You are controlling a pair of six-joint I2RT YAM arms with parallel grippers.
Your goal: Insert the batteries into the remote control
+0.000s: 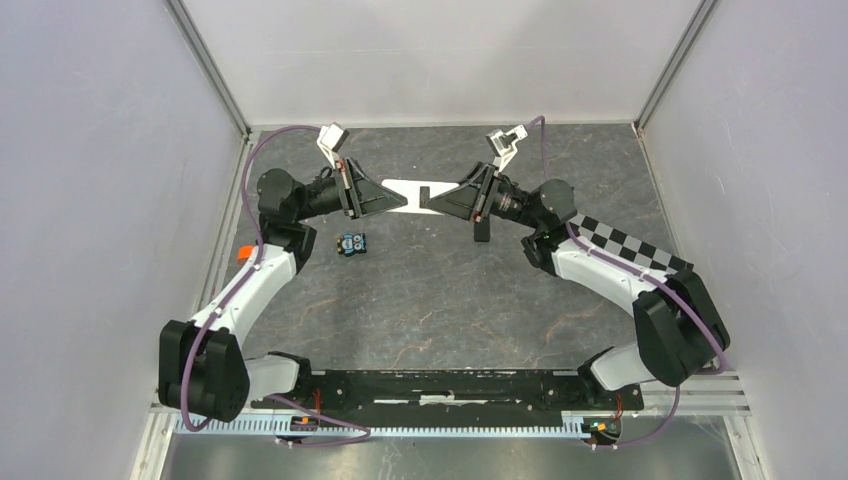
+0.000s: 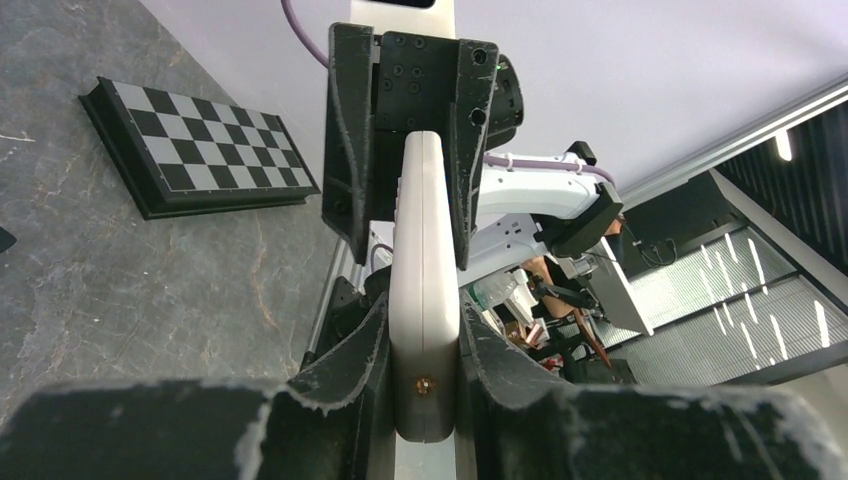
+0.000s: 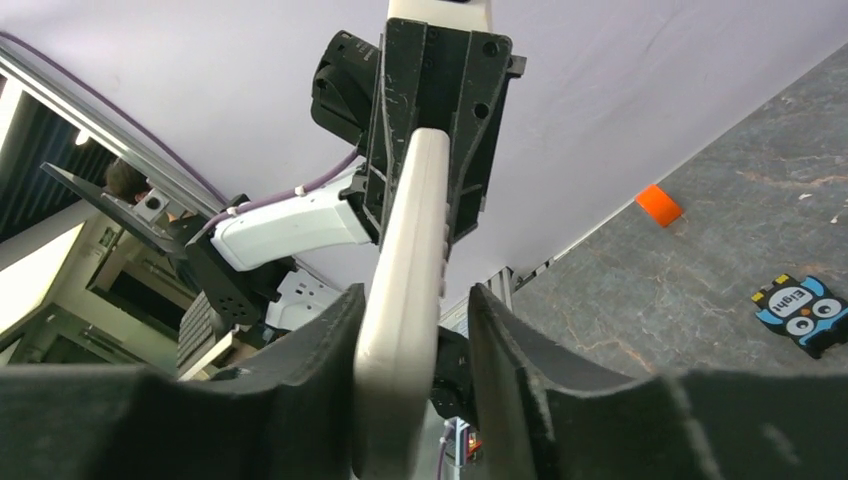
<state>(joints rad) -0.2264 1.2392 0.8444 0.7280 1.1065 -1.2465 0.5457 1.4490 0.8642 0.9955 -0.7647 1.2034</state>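
A white remote control (image 1: 405,192) hangs in the air over the back middle of the table, stretched between my two grippers. My left gripper (image 1: 393,197) is shut on its left end; in the left wrist view both fingers press flat on the remote (image 2: 422,290) inside the left gripper (image 2: 422,335). My right gripper (image 1: 445,200) stands around the other end. In the right wrist view the remote (image 3: 405,270) leans on one finger, with a clear gap to the other, so the right gripper (image 3: 415,305) is open. The batteries are not in view.
A small blue owl-faced item (image 1: 350,243) (image 3: 800,312) lies on the dark table below the left gripper. A small black piece (image 1: 482,228) lies below the right gripper. A checkerboard (image 1: 630,245) (image 2: 200,140) sits at the right. An orange tag (image 1: 242,250) marks the left edge. White walls stand on three sides.
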